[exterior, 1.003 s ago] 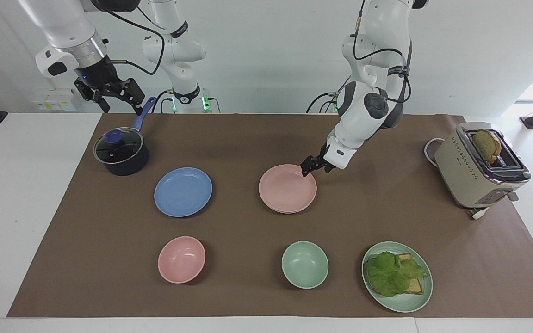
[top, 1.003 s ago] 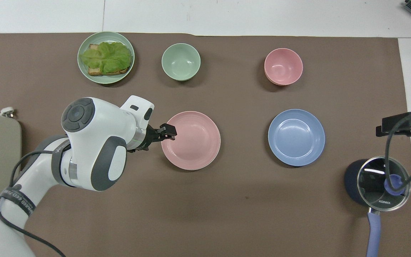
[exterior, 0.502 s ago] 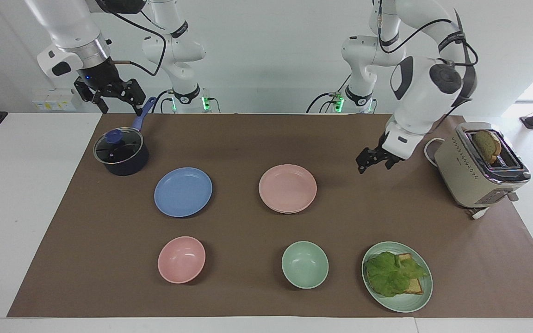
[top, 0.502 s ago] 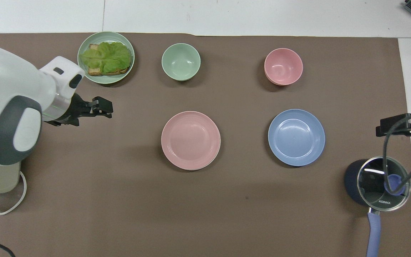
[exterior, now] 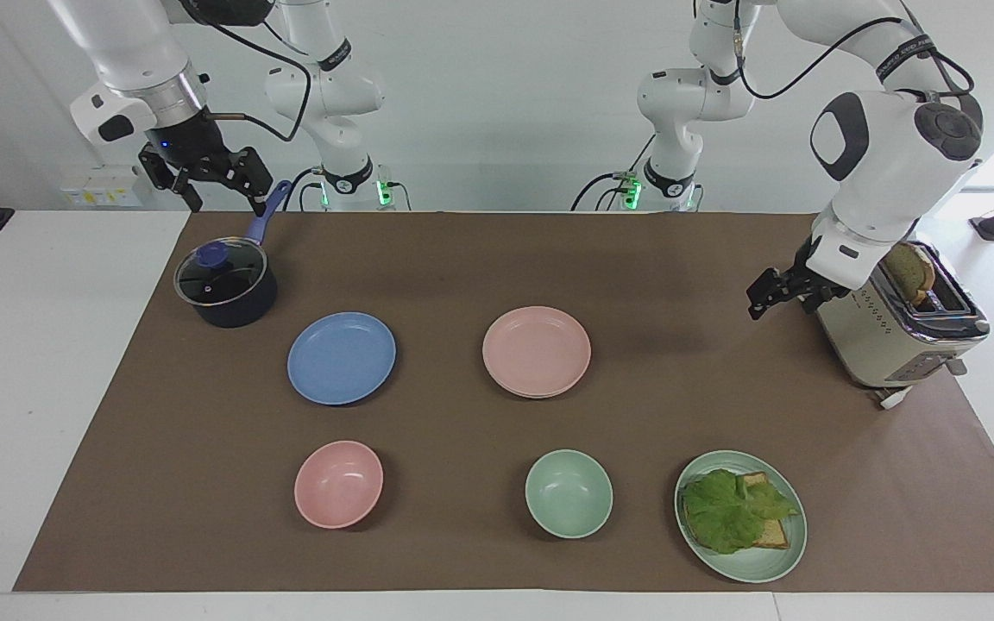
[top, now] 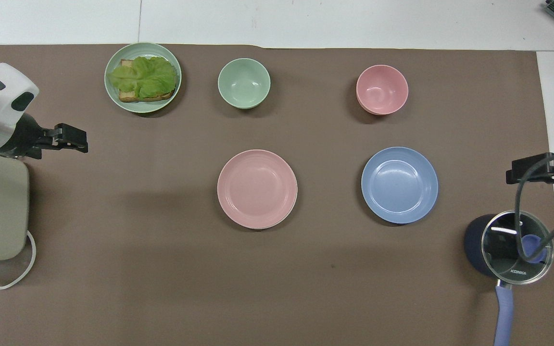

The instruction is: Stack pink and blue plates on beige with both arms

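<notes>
- We see the right gripper (exterior: 214,184) spread, empty, high up near the saucepan; lid reads "KONKA".
- Blue plate (exterior: 342,357) lies alone.
- Pink plate (exterior: 537,349) tops a beige plate (exterior: 540,393).
- Left gripper (exterior: 771,294) hangs unclenched, empty, beside the toaster (exterior: 894,319).

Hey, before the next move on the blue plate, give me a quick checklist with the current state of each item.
1. Pink plate seated on beige plate: ok; only a thin rim shows beneath it.
2. Blue plate free to pick: ok; it lies alone on the mat, nothing on it.
3. Right tool open and empty: ok; it hangs high up near the pot.
4. Left tool away from the stack: ok; open, empty, up beside the toaster.
5. Top of the pink plate bare: ok.
</notes>
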Robot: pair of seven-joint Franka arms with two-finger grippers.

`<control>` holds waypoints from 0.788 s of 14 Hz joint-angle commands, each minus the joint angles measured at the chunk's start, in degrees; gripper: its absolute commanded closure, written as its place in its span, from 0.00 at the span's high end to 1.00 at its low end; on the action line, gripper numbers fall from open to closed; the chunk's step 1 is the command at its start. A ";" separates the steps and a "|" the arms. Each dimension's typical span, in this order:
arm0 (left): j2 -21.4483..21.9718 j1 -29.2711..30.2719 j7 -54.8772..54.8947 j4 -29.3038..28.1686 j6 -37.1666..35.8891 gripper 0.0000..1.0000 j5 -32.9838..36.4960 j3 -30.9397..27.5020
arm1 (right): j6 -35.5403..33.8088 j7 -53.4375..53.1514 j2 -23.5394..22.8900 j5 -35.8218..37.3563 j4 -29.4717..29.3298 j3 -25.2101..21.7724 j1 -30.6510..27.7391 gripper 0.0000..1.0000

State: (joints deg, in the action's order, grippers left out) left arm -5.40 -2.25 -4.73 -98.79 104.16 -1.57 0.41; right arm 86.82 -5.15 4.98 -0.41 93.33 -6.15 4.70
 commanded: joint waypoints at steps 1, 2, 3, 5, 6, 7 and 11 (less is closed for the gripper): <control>0.12 0.41 2.00 2.99 -2.91 1.00 3.06 0.47 | 1.08 1.19 0.82 0.68 1.16 0.26 -0.22 1.00; 0.65 0.41 2.70 4.56 -4.13 1.00 3.15 0.47 | 1.08 1.45 0.82 0.68 1.16 0.26 -0.31 1.00; 0.48 0.41 3.67 6.40 -6.05 1.00 3.41 0.55 | 1.08 1.54 0.82 0.59 1.33 0.26 -0.74 1.00; 0.39 0.06 3.59 9.14 -8.61 1.00 3.86 0.73 | 1.42 1.46 1.34 -0.02 2.20 0.08 -0.83 1.00; 0.82 0.05 3.33 9.67 -9.41 1.00 3.50 0.73 | 2.38 1.46 1.26 -0.03 2.30 0.08 -0.92 1.00; 1.17 0.05 3.24 10.11 -10.28 1.00 3.33 0.64 | 4.22 1.46 1.26 -0.03 3.34 0.08 -0.83 1.00; 5.04 0.14 3.24 10.29 -12.48 1.00 3.06 0.90 | 13.10 1.72 -0.23 -0.03 10.99 0.17 -0.75 1.00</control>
State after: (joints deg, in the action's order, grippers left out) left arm -2.31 -2.25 -1.92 -88.57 93.92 0.91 0.97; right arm 95.46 -5.11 4.67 -0.42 99.70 -6.34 4.55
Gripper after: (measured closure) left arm 0.000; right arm 0.000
